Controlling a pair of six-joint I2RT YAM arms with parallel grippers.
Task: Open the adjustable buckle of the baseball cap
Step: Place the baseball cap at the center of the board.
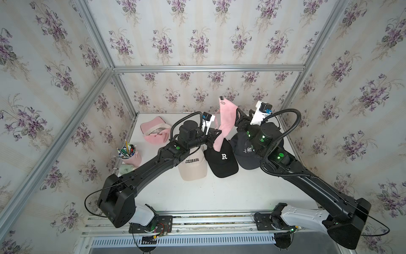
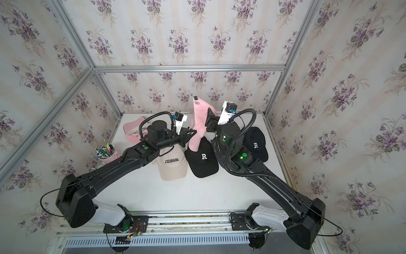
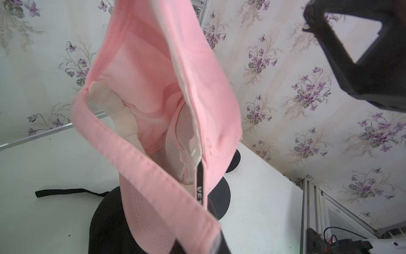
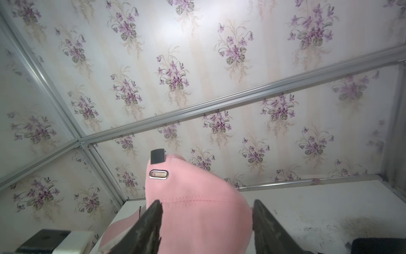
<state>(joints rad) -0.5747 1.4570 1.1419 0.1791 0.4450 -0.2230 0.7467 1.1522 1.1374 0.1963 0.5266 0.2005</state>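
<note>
Flowery walls, white table (image 1: 219,193): pink cap (image 1: 226,118) held up at 12 o'clock.
Left gripper (image 1: 218,133) pinches the cap's side, closed tight. Right gripper (image 4: 206,204) stands open around it, maybe touching. Buckle (image 4: 157,156) sits on top.

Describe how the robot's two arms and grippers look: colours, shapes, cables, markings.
The left arm and right arm are black, angular shells on white base links, with green lights at the joints. A ribbed black hose loops by each wrist. The left gripper and right gripper have black, tapering fingers.
</note>
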